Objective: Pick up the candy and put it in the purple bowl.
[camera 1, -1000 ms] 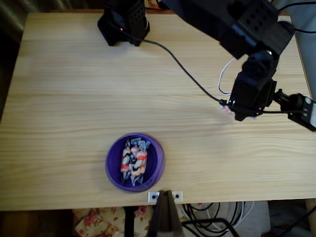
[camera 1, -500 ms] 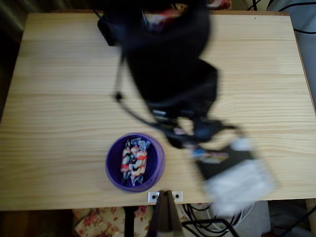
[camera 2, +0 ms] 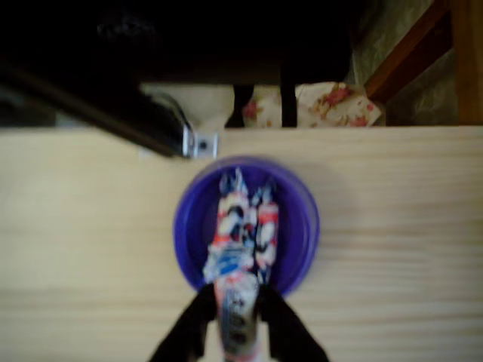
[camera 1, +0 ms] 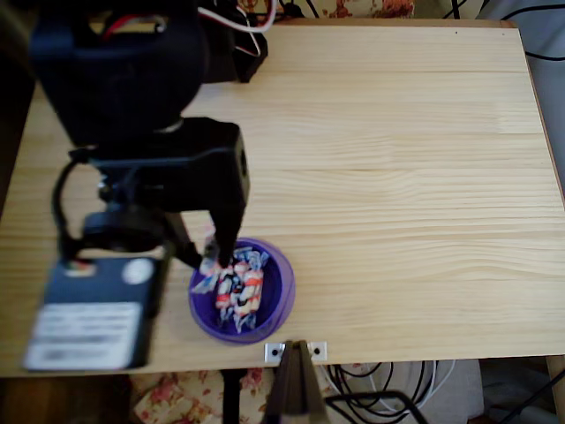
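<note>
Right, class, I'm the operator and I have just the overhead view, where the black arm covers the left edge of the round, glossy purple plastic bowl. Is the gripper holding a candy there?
Observer: Yes. In the wrist view the gripper is shut on a thin wrapped candy, pale orange-pink and white, upright between the two black fingers.
Operator: Is it over the bowl?
Observer: Only just. The candy's top end overlaps the near rim of the purple bowl; the fingertips sit outside it, over the pale wooden table.
Operator: Does it touch the sweets inside?
Observer: The wrapped sweets in the bowl end right at the held candy's tip; contact cannot be told.
</note>
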